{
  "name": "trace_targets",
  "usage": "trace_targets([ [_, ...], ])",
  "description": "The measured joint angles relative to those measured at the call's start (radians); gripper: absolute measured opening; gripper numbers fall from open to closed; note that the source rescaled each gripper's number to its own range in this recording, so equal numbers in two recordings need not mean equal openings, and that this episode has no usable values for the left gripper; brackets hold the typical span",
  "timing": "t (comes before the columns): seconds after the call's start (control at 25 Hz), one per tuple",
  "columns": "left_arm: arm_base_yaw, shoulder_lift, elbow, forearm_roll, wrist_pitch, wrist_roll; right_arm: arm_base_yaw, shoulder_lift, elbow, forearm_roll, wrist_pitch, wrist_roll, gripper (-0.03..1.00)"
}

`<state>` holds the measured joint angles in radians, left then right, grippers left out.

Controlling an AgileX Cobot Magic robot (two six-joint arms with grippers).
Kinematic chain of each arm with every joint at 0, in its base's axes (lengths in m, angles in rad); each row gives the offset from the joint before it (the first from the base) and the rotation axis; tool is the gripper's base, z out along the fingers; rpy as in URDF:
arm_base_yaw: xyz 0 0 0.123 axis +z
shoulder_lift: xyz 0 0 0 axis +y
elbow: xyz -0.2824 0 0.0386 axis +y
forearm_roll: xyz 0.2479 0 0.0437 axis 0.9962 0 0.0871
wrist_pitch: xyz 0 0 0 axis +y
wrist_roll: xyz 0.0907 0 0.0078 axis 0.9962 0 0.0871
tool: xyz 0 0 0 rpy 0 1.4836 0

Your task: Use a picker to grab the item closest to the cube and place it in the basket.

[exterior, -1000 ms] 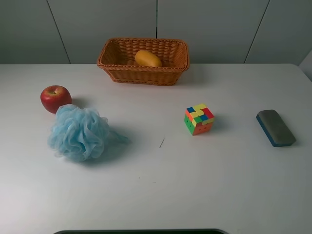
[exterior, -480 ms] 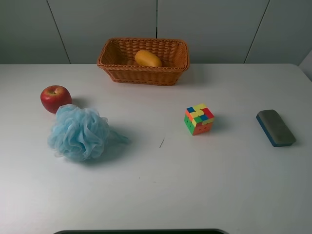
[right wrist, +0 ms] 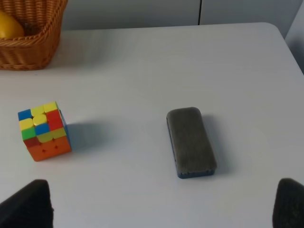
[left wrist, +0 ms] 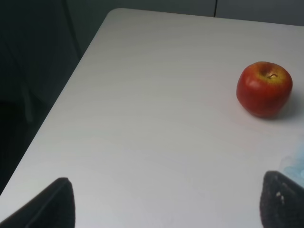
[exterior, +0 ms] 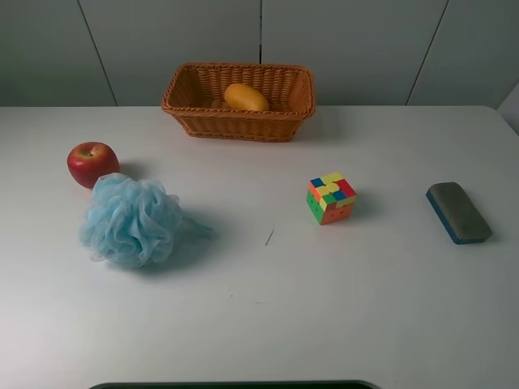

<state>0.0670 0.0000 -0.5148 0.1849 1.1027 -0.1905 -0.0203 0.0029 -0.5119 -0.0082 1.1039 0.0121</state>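
Observation:
A multicoloured cube [exterior: 331, 198] sits right of the table's middle; it also shows in the right wrist view [right wrist: 43, 130]. A grey-topped blue eraser [exterior: 458, 211] lies to its right, also in the right wrist view [right wrist: 191, 141]. A blue mesh bath sponge [exterior: 131, 220] lies at the left with a red apple [exterior: 92, 163] just behind it. The wicker basket [exterior: 243, 128] stands at the back and holds a yellow fruit [exterior: 246, 97]. Neither arm shows in the exterior high view. My left gripper [left wrist: 164, 204] is open and empty, short of the apple [left wrist: 264, 88]. My right gripper [right wrist: 156, 204] is open and empty, short of the cube and eraser.
The table's left edge [left wrist: 57, 99] drops off beside my left gripper. The basket's corner [right wrist: 28, 52] with the yellow fruit [right wrist: 9, 26] shows in the right wrist view. A dark strip [exterior: 235, 385] runs along the table's front edge.

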Motion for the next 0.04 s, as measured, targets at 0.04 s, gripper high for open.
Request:
trace_targets([
  [0.04,0.0,0.0,0.0,0.0,0.0,0.0,0.0,0.0,0.0,0.0,-0.004,0.0,1.0],
])
